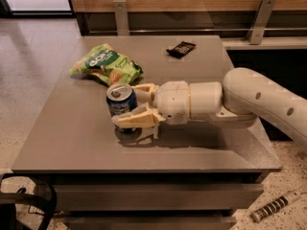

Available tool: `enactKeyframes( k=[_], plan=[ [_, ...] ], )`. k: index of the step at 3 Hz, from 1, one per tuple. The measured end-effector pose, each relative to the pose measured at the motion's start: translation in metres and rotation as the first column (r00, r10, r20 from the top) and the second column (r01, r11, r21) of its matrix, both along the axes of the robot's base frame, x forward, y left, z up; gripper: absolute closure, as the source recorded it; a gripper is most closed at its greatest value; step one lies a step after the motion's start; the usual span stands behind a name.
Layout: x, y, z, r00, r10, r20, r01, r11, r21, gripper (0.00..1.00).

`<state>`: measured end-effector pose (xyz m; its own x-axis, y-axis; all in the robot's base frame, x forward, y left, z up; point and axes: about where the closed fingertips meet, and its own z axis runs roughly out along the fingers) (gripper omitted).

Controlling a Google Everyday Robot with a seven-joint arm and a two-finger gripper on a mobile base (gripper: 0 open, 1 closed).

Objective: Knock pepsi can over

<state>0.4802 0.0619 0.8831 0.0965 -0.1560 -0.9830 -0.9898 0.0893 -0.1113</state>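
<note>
Small dark blue metal pepsi can (120, 105) upright, straddled by my cream two-finger gripper (126, 105).
I find the can just in front of the crinkled green snack bag (106, 63); gripper fingers are closed on the can, one either side of it.

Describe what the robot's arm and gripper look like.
The arm is a thick, smooth off-white tube with small dark round dots along its side, ending in a rounded white wrist housing. The gripper, at the pepsi can on the grey table, has two tan wedge-shaped fingers. No cables show.
</note>
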Motion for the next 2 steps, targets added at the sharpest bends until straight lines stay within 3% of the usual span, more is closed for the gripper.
enactKeyframes(
  k=[1,2],
  plan=[
    [0.004,-0.013,0.014,0.9980,-0.060,0.017,0.062,0.990,-0.129,1.00],
    [0.009,-0.023,0.028,0.9904,-0.131,0.042,0.138,0.949,-0.283,1.00]
  ],
)
